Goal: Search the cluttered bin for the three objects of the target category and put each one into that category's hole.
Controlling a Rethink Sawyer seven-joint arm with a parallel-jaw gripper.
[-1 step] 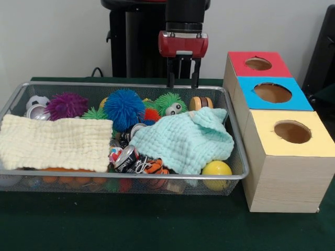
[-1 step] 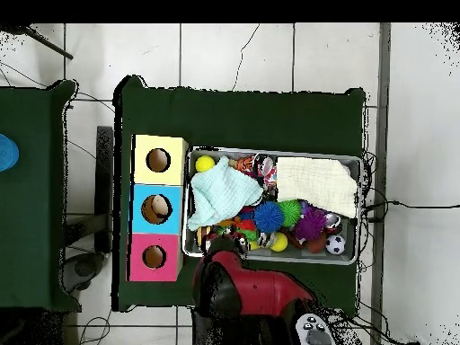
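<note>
My gripper (image 1: 183, 79) hangs open and empty just above the far rim of the wire bin (image 1: 131, 178), over its right half. Inside the bin lie a blue spiky ball (image 1: 123, 108), a purple spiky ball (image 1: 66, 105), a green fuzzy toy with eyes (image 1: 170, 103), a yellow ball (image 1: 216, 174), a small soccer ball (image 1: 35, 101), a crushed can (image 1: 125, 156) and a wooden disc (image 1: 201, 102). A mint cloth (image 1: 183, 138) and a cream cloth (image 1: 55, 142) cover other items. In the overhead view the red arm (image 2: 238, 283) hides the gripper.
A wooden box stands right of the bin with a red-topped hole (image 1: 258, 64), a blue-topped hole (image 1: 272, 92) and a yellow-topped hole (image 1: 292, 132). From above these are the pink (image 2: 154, 257), blue (image 2: 156, 208) and yellow (image 2: 159, 160) sections. Green cloth covers the table (image 1: 157, 225).
</note>
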